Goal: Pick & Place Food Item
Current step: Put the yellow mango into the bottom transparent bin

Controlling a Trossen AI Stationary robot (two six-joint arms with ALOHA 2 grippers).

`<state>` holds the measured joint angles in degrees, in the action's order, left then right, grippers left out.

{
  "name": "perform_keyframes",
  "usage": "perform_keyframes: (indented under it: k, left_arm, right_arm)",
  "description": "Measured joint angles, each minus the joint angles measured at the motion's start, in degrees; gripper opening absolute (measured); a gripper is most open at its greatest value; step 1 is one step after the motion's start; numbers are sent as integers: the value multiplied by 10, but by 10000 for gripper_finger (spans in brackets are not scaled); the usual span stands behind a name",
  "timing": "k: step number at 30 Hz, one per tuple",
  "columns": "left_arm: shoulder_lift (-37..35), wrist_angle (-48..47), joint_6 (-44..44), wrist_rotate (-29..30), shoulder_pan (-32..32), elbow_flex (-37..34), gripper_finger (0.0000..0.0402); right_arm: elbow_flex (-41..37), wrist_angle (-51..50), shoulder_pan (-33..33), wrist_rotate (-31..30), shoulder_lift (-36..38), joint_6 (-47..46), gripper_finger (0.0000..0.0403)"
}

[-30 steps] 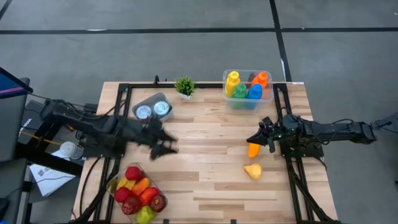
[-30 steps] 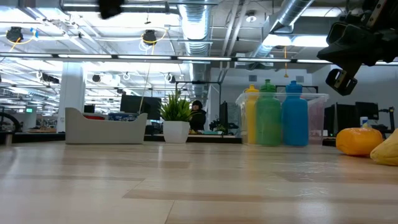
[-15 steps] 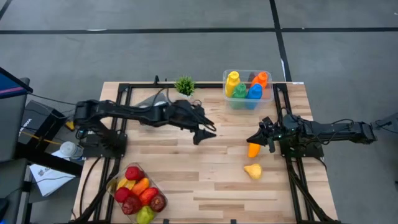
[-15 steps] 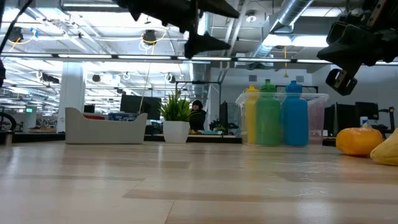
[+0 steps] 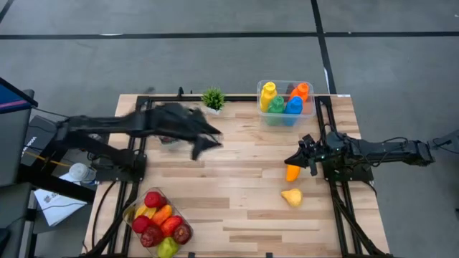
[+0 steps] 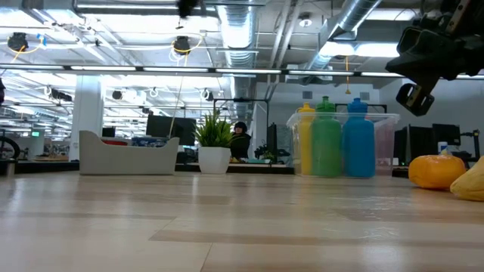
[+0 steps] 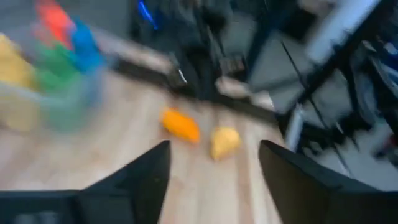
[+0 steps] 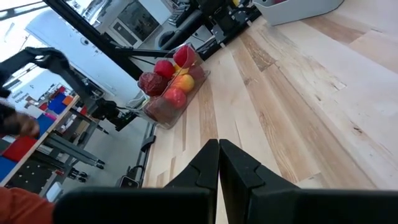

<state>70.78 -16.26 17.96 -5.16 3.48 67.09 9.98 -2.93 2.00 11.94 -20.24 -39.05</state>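
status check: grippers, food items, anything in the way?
Left gripper open, in the air, nothing held. Right gripper shut, parked over orange item. Yellow item lies loose on table. No obstruction visible.

Pale matt wood table [image 5: 237,193]

Item count on and around the table

Two loose food items were counted, one orange piece [image 5: 292,172] and one yellow piece [image 5: 291,197], both just beside the right gripper [image 5: 300,159]. Four bottles were counted in one clear bin [image 5: 285,115]; one potted plant [image 5: 212,99] and one container of fruit [image 5: 159,221] were counted nearer the left gripper [image 5: 204,145].
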Motion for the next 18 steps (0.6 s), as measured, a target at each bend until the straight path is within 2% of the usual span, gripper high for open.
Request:
perform_keyframes:
  k: [5, 7, 10, 12, 18]
  left_arm:
    - [-152, -80, -27, 149, -20, -10, 132]
    - [-207, -85, -27, 183, -26, -25, 84]
    - [-280, -87, -25, 200, -38, -55, 19]
    - [-321, -85, -17, 203, -45, -76, 9]
    - [-418, -88, 5, 237, -51, -131, 2]
  right_arm:
    - [0, 4, 2, -4, 0, 0, 6]
    - [0, 5, 4, -9, 0, 0, 6]
    - [0, 0, 4, -9, 0, 0, 6]
    - [0, -11, 4, -15, 0, -4, 6]
    - [0, 21, 4, -20, 0, -103, 6]
